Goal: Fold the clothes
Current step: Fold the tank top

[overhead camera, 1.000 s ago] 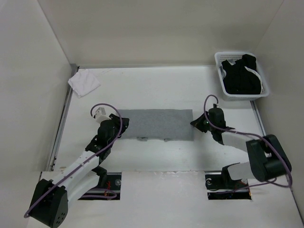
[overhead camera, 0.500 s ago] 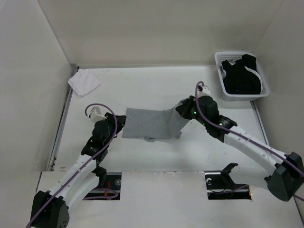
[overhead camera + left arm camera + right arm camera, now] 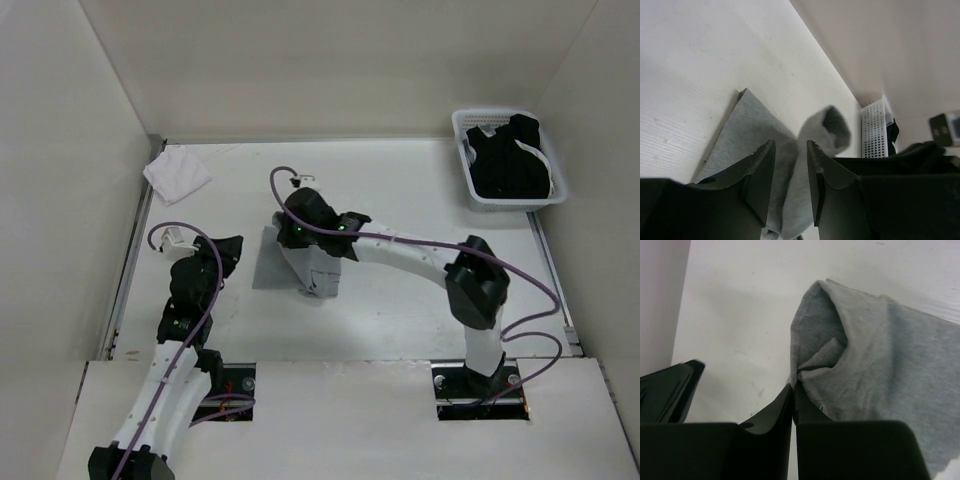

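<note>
The clothes, a light grey tank top (image 3: 268,264), lie folded over at the table's centre left. My right gripper (image 3: 292,236) reaches across from the right and hovers over their left part. In the right wrist view it (image 3: 794,388) is shut on a bunched edge of the grey fabric (image 3: 880,355), pinched at the fingertips and lifted into a loose loop. My left gripper (image 3: 231,249) sits just left of the garment, apart from it. Seen from the left wrist, it (image 3: 790,150) is open with nothing between the fingers, and the grey fabric (image 3: 752,130) lies beyond them.
A white basket (image 3: 470,192) at the back right holds a black garment (image 3: 510,160) with white trim. A small white cloth (image 3: 176,175) lies in the back left corner. Walls close the table on the left, back and right.
My right gripper has swept from the garment's right end far to the left, carrying that end over the left half. The left arm has drawn back to the left, off the fabric.
</note>
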Controlling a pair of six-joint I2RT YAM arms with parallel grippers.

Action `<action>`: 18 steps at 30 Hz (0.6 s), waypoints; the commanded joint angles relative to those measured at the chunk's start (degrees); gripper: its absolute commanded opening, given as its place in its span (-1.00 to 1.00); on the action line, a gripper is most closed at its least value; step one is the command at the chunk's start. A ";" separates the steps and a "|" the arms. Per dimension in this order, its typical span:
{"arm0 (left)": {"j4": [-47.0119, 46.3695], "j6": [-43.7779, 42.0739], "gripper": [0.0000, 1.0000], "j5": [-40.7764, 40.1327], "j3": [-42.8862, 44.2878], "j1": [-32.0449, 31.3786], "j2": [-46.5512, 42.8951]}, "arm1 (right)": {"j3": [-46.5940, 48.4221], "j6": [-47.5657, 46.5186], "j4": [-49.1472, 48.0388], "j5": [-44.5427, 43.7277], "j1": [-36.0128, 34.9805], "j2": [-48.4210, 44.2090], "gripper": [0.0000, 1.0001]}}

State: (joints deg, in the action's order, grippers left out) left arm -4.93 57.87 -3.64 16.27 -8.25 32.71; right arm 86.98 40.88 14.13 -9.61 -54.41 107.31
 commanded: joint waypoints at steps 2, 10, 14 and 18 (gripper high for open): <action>0.88 -0.04 -0.39 5.56 2.27 5.03 -3.00 | 10.30 3.93 1.96 -0.50 -1.17 8.60 -0.69; -0.34 0.40 -0.39 4.78 3.15 4.00 -0.99 | 0.06 7.81 -8.49 4.78 -1.71 0.82 0.03; -3.94 -0.12 -0.38 3.29 4.64 -2.05 4.54 | -14.61 4.83 -13.60 2.67 0.84 -9.99 -0.29; -9.47 -2.22 -0.39 -0.75 7.36 -13.03 14.89 | -25.43 3.50 -16.14 3.28 2.16 -13.26 -0.90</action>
State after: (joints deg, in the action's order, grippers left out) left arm -7.18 57.67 -1.69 19.59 -15.99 42.44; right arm 66.67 45.74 3.88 -5.78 -53.21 95.33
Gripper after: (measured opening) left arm 0.305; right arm 0.076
